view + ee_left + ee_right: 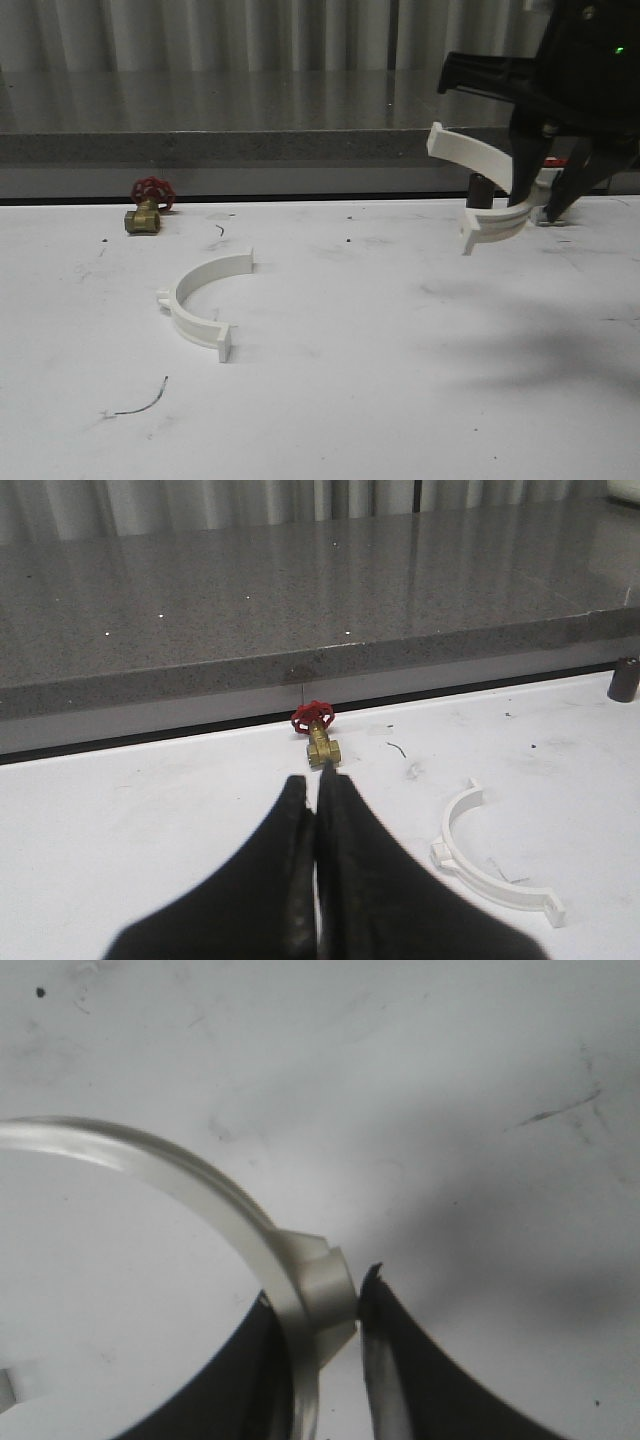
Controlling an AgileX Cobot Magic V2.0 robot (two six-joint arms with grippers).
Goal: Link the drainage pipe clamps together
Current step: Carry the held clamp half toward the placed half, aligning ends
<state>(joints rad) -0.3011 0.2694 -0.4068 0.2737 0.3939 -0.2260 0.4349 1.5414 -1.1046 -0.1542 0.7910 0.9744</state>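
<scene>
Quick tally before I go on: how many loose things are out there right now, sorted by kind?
White clamp halves: 2, one lying on the table, one held in the right gripper above the table
Brass valve with red handwheel: 1
Small dark cylinder at the table's back edge: 1
White block with a red top at the table's right back: 1
Total: 5

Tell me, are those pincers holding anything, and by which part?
The right pincer holds one clamp at the middle of its arc, by the small boss. The left pincer is shut and empty.
</scene>
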